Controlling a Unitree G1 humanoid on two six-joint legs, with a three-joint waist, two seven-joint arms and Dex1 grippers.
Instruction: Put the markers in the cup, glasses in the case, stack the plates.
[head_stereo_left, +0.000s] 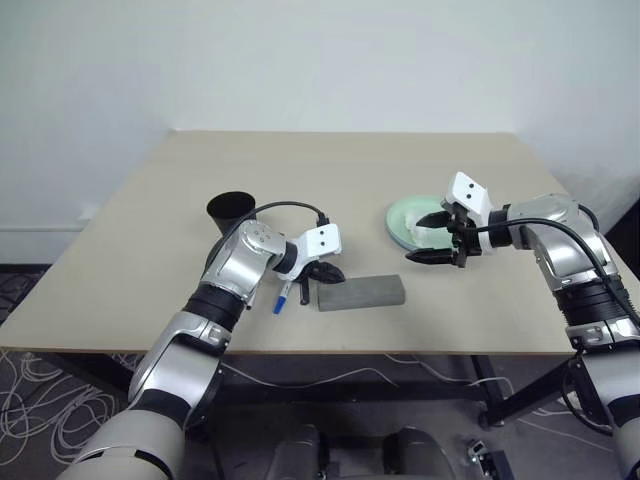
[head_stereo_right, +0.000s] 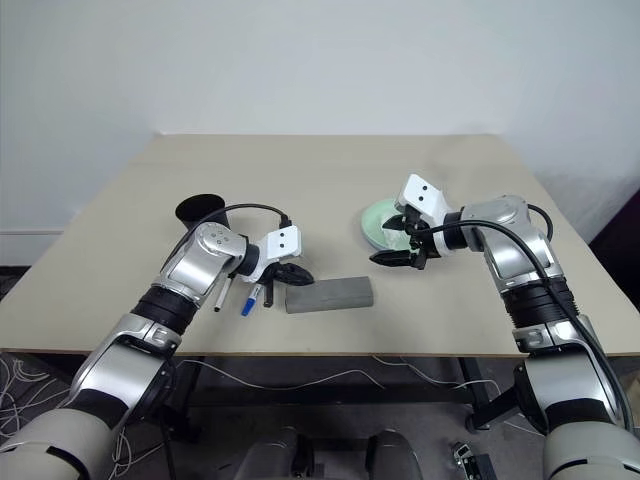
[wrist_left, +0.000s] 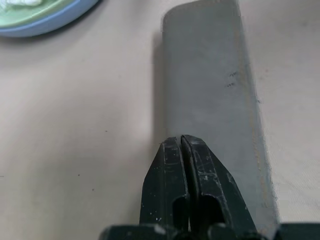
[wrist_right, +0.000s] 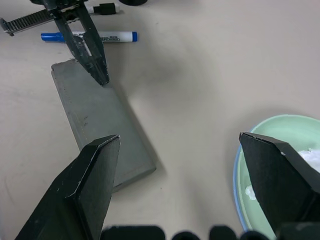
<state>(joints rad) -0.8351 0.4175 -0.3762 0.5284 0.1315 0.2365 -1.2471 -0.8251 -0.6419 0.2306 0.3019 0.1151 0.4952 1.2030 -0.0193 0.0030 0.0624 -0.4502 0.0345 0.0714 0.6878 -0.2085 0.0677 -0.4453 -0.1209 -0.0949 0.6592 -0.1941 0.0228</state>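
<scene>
At your left gripper, jaws pressed together and empty, the case sat just under the tips, its long axis running away ahead; your right gripper, jaws wide apart, hovered farther off.

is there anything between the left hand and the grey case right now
Nothing visible stands between them. The left hand, fingers shut, has its tips right at the near end of the grey case; whether they touch it I cannot tell. The blue-capped marker lies behind the hand, not in the way.
</scene>
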